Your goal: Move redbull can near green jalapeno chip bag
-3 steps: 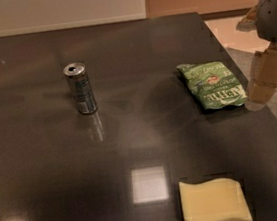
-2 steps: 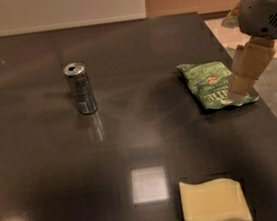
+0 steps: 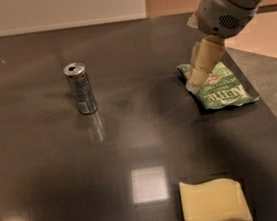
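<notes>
The redbull can [image 3: 80, 88] stands upright on the dark table, left of centre, its shiny top and pull tab showing. The green jalapeno chip bag [image 3: 220, 87] lies flat at the right, near the table's right edge. My gripper [image 3: 197, 76] hangs from the grey arm at the upper right, over the bag's left end and well to the right of the can. Nothing is held in it.
A pale yellow wavy-edged sponge [image 3: 215, 203] lies near the front edge, right of centre. The dark glossy table [image 3: 133, 148] ends at the right [image 3: 275, 116], with lighter floor beyond. A light wall runs along the back.
The arm has swung in from the right edge toward the left; the gripper now hangs over the chip bag's left end. The can, bag and sponge have not moved.
</notes>
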Robot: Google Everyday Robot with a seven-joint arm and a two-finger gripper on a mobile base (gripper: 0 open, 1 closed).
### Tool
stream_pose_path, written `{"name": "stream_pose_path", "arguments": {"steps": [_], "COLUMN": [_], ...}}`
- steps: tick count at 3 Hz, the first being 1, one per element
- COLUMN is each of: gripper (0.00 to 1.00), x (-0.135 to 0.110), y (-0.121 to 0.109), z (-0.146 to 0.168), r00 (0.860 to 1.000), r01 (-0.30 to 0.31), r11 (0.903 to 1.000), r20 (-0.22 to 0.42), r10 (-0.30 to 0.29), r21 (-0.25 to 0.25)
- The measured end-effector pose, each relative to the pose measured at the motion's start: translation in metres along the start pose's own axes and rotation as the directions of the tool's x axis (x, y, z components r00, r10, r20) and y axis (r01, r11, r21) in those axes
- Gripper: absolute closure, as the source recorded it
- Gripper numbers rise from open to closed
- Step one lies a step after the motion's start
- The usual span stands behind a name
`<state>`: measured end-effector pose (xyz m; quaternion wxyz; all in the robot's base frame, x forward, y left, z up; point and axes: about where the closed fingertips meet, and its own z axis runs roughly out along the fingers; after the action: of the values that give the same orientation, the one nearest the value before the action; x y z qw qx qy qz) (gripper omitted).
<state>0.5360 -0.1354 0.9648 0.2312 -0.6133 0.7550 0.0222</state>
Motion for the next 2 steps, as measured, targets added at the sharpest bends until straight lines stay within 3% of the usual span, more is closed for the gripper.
{"name": "stream_pose_path", "arguments": {"steps": [2], "gripper": [0.0], "x": [-0.064], "y": [-0.028], "z": [0.048], "r00": [0.989], "r01": [-0.041], "r11": [0.999], "r20": [0.139], "r10": [0.043], "r21": [-0.02]}}
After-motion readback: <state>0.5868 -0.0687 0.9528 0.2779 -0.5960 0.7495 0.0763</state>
